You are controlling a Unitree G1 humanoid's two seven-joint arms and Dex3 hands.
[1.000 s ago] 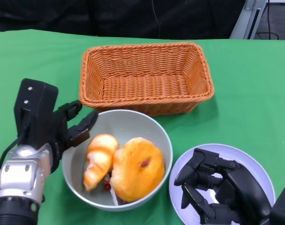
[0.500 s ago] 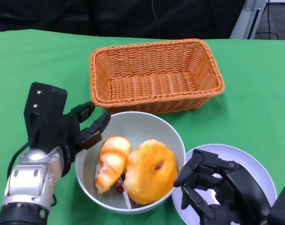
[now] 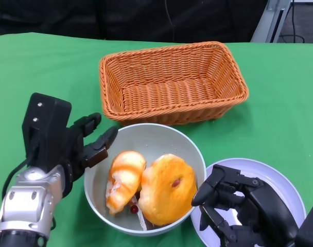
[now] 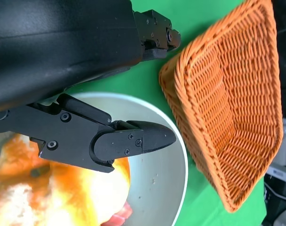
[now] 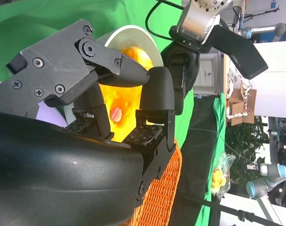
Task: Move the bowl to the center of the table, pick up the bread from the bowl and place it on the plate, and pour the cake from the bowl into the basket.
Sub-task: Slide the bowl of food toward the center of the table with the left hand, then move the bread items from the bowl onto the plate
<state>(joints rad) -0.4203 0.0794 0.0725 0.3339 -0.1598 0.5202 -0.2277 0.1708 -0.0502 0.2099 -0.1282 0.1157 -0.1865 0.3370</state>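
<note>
1. Three things are in the bowl [image 3: 146, 154]: the bread [image 3: 124, 177] on the left and the round cake [image 3: 167, 188] on the right, touching each other, and a piece with a red berry under them. The bowl sits just near of the basket [image 3: 172, 82], roughly mid-surface, so I'd say you're on the bread pickup now.
2. Your left robot hand [image 3: 79, 144] is open at the bowl's left rim. Close it on the rim so the bowl can't slide.
3. Your right robot hand [image 3: 233, 206] hangs over the plate [image 3: 280, 180], at the bowl's right edge, fingers curled in and nothing in them. Spread them before reaching in.
4. The cake sits between that hand and the bread, so come over the top of it, not through it.
5. Grab the bread around its middle, lift straight up, then set it on the plate's bare part.
</note>
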